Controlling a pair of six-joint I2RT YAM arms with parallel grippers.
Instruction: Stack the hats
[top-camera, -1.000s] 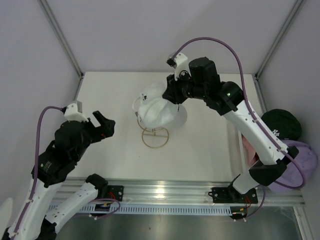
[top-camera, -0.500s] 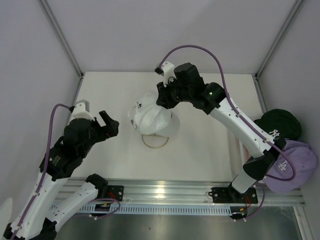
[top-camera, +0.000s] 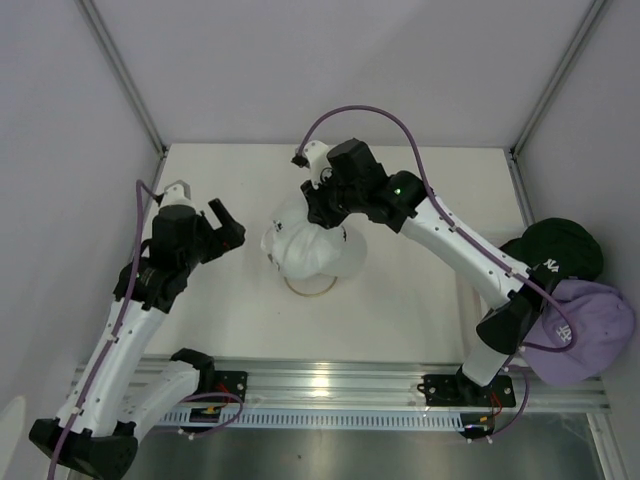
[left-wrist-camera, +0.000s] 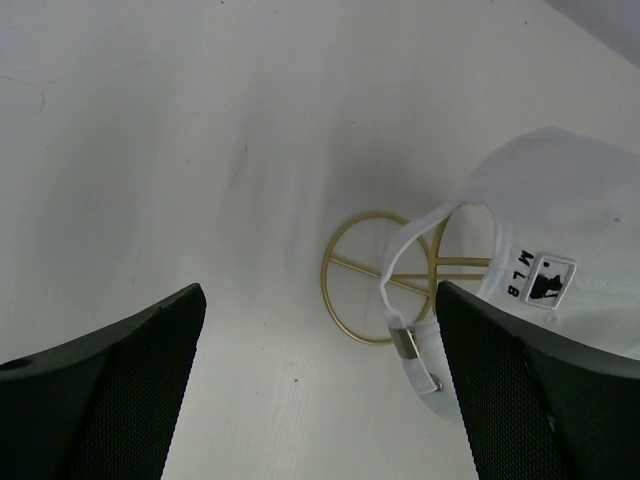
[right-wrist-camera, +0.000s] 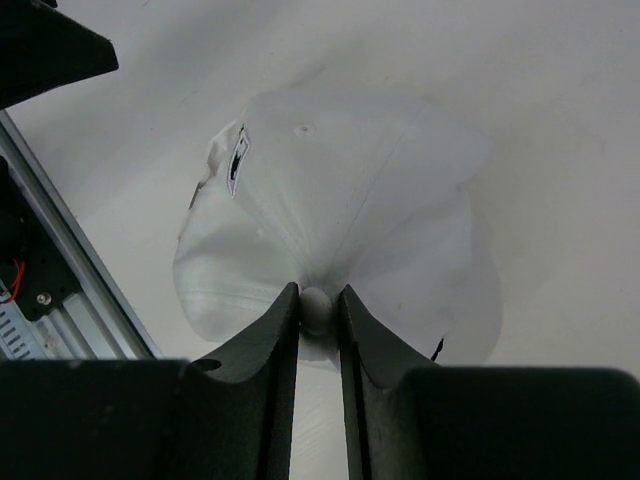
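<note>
- Right gripper (right-wrist-camera: 315, 300) is clamped on the top button of the white cap (top-camera: 305, 250), which sits over the gold stand (left-wrist-camera: 350, 268)
- Left gripper (top-camera: 228, 225) spread apart beside it
- Likely step: seating this cap; next, lower squarely, then let go

Left arm (top-camera: 128, 315): up from the lower left of the top view, leaning toward mid-left.
Left gripper (top-camera: 227, 225): aimed right and there it is, jaws spread wide.
Right arm (top-camera: 470, 250): stretched on a diagonal from lower right to upper centre, wrist tipped down.
Right gripper (top-camera: 316, 208): fingers drawn almost together, nipping the top button of the white hat (top-camera: 305, 250).
</note>
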